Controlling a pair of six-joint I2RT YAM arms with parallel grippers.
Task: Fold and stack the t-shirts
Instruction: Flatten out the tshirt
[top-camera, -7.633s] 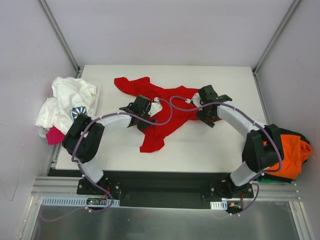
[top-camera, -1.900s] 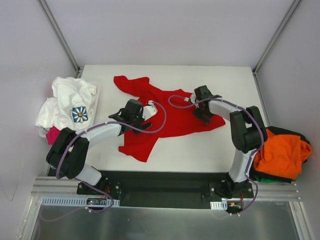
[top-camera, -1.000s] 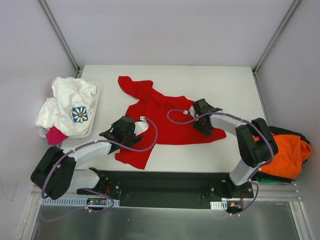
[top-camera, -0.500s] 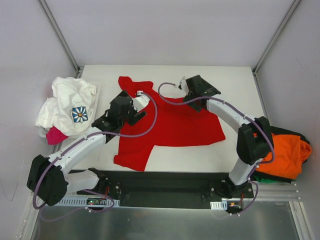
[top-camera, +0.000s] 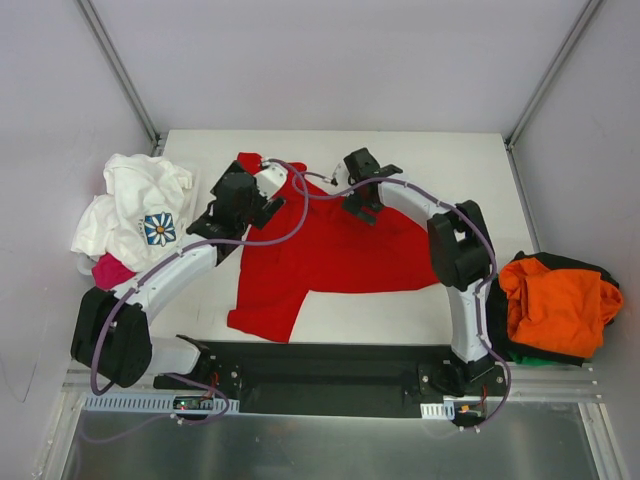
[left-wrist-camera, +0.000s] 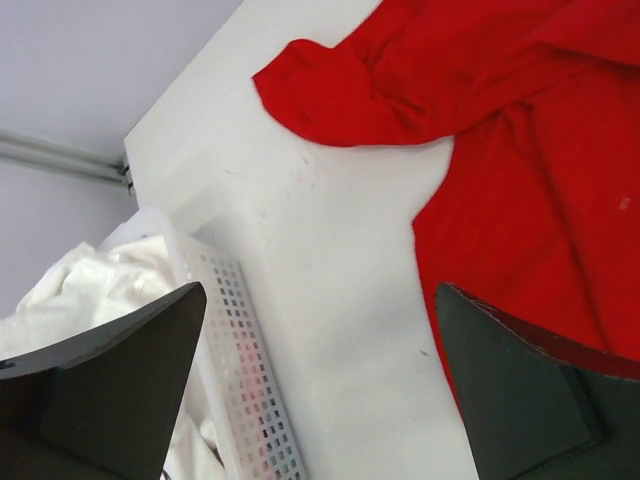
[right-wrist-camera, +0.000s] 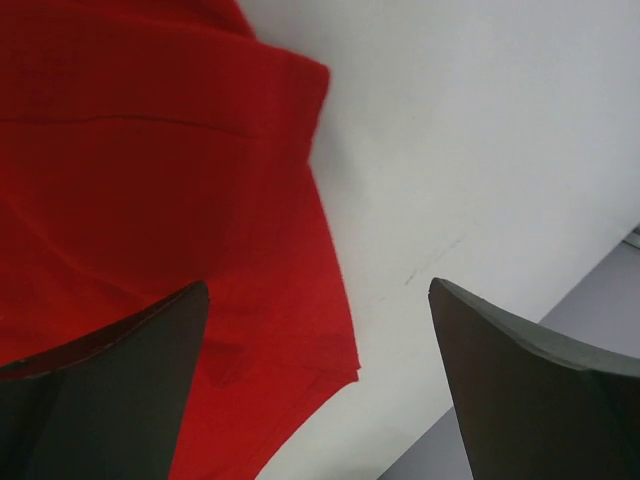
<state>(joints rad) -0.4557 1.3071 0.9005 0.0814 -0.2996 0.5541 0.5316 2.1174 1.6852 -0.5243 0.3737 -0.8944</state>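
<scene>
Since both moved back, left end effector (left-wrist-camera: 320, 375) and right end effector (right-wrist-camera: 320, 370) wide, empty, red t-shirt (top-camera: 345, 250) flatter

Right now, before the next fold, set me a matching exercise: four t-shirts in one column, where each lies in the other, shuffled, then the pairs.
Column one
1. red t-shirt
2. white t-shirt
3. orange t-shirt
4. pink t-shirt

Column two
A. heaped beyond the right edge of the table
B. peeking from under the white heap
C. spread on the table
D. piled on the basket at the left edge

Pairs: 1-C, 2-D, 3-A, 4-B
</scene>
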